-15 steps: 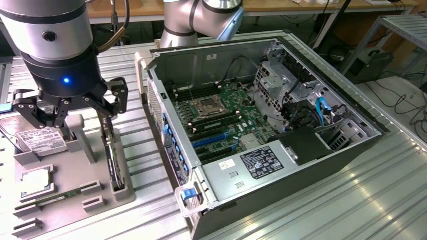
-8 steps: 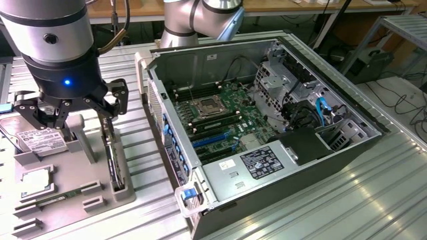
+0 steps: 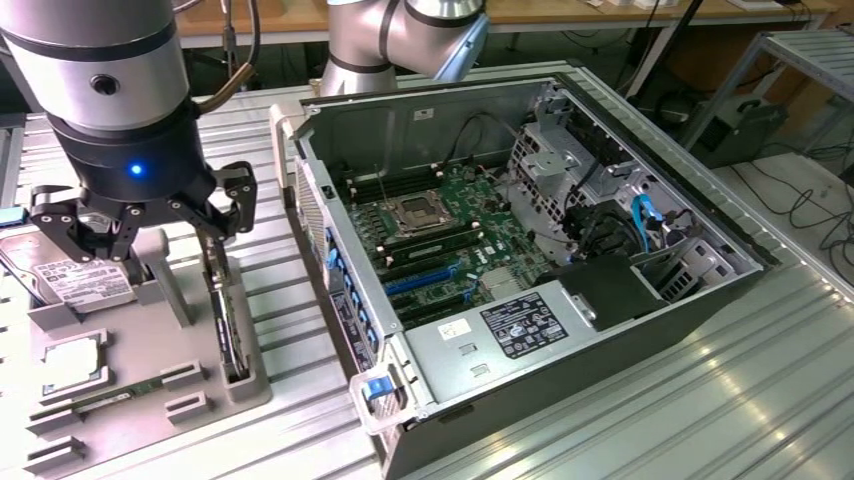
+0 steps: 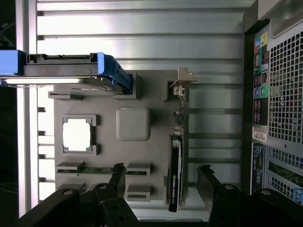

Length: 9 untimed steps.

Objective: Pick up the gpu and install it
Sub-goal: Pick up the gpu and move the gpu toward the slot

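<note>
The gpu (image 3: 230, 325) stands on edge in a slot of the grey holder tray (image 3: 127, 330), at the exterior view's left. In the wrist view the gpu (image 4: 175, 165) appears edge-on, a thin card with a black cooler and a silver bracket at its far end. My gripper (image 3: 147, 235) hangs open above the tray, higher than the card and apart from it. The wrist view has my gripper (image 4: 161, 182) with one dark fingertip (image 4: 116, 177) on each side of the card and nothing held between them.
The open computer case (image 3: 534, 230) lies beside the tray, with its motherboard (image 3: 441, 230) and blue card slots (image 3: 427, 280) exposed. The tray (image 4: 156, 94) also holds a hard drive (image 4: 66, 71), a square processor (image 4: 78, 134) and a memory stick (image 4: 94, 169).
</note>
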Motion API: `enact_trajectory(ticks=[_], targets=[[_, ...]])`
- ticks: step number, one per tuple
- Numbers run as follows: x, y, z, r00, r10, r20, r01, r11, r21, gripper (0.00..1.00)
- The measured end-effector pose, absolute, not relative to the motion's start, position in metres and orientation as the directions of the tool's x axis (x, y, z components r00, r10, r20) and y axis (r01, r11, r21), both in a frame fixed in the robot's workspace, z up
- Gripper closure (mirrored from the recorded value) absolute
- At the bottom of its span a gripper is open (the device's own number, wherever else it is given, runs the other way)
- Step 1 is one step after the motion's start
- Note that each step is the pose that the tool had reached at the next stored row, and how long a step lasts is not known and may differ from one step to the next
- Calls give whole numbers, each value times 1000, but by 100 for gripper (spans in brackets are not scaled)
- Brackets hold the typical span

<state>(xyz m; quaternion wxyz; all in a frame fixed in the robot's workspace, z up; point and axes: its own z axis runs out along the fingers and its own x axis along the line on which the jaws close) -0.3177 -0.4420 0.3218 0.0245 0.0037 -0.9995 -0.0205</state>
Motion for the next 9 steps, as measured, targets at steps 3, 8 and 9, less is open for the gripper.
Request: enact_trajectory(ticks=[3, 8, 9], targets=[[-318, -442, 320, -999, -8, 52, -6, 999, 41, 28], [-318, -442, 317, -998, -8, 59, -6, 999, 41, 28], [-318, -442, 315, -998, -8, 62, -6, 999, 41, 28]])
